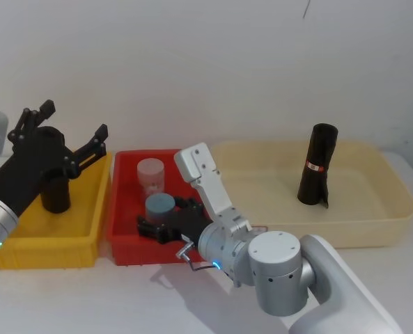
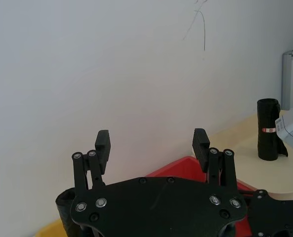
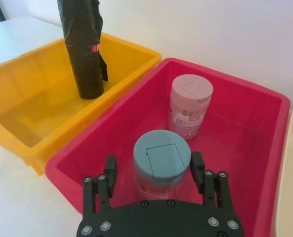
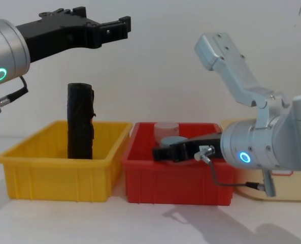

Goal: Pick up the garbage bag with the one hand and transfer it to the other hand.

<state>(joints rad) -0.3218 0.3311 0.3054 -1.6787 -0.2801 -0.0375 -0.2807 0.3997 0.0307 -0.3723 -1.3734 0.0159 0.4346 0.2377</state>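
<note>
The garbage bag, a black roll with a red-and-white band, stands upright in the beige tray at the right; it also shows far off in the left wrist view. No gripper touches it. My right gripper is down in the red bin, well left of the bag. It is open, with its fingers on either side of a blue-lidded jar. My left gripper hangs open and empty, high above the yellow bin.
A second black roll stands upright in the yellow bin, below the left gripper. A pink-lidded jar stands behind the blue-lidded one in the red bin. The three bins sit side by side against a white wall.
</note>
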